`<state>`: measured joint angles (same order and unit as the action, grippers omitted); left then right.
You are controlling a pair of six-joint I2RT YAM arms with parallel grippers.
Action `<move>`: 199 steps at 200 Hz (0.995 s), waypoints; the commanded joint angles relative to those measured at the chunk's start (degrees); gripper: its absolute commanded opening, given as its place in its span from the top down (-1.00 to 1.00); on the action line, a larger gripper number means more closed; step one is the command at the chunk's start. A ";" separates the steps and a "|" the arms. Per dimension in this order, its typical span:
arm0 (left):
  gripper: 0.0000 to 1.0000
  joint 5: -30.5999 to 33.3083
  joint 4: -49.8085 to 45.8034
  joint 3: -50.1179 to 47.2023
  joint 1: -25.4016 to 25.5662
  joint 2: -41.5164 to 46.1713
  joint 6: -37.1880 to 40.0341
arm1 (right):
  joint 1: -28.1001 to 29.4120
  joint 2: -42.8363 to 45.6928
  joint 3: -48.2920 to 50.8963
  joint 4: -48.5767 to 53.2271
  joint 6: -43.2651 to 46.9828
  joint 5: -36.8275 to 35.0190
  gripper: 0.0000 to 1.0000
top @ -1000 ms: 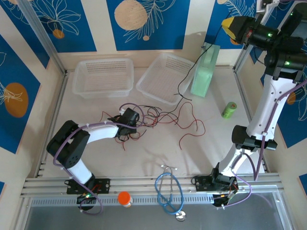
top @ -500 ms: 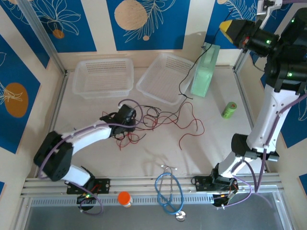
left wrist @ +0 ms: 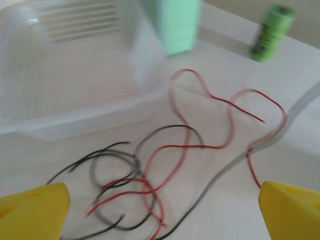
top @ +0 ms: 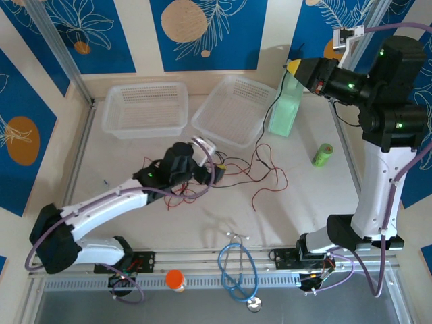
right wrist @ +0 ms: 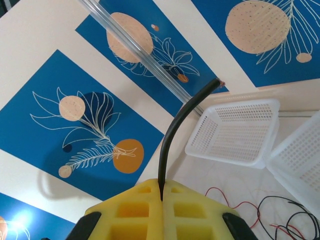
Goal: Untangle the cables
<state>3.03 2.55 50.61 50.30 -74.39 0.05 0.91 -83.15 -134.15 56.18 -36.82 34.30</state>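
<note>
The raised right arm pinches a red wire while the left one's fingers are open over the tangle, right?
No: the right wrist view shows the right gripper shut on a black cable, not red. The left gripper is open over the tangle.

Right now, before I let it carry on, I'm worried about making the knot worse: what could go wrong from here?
1. The right gripper is shut on the black cable close to its end; a harder pull might slip it free.
2. That cable runs down beside the green box and the basket next to it; it might snag or drag them.
3. The left gripper is open over the tangle, where red and black loops cross; closing there may pinch several wires.
</note>
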 commanded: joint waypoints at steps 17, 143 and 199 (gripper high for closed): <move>-1.00 -11.09 29.04 -4.80 3.38 -7.74 13.38 | 1.79 0.71 -1.71 2.11 1.05 -2.56 1.00; -1.00 -13.35 53.83 7.79 6.70 -34.08 3.37 | 4.81 -0.43 -7.36 4.11 -0.53 -3.48 1.00; -0.47 -11.18 56.01 6.42 7.88 -34.50 0.53 | 4.87 -0.17 -7.46 4.55 -0.27 -4.65 1.00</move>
<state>-9.63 54.15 58.00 57.45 -110.10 2.76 5.41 -83.48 -140.53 59.70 -36.88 30.79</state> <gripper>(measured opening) 0.793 0.051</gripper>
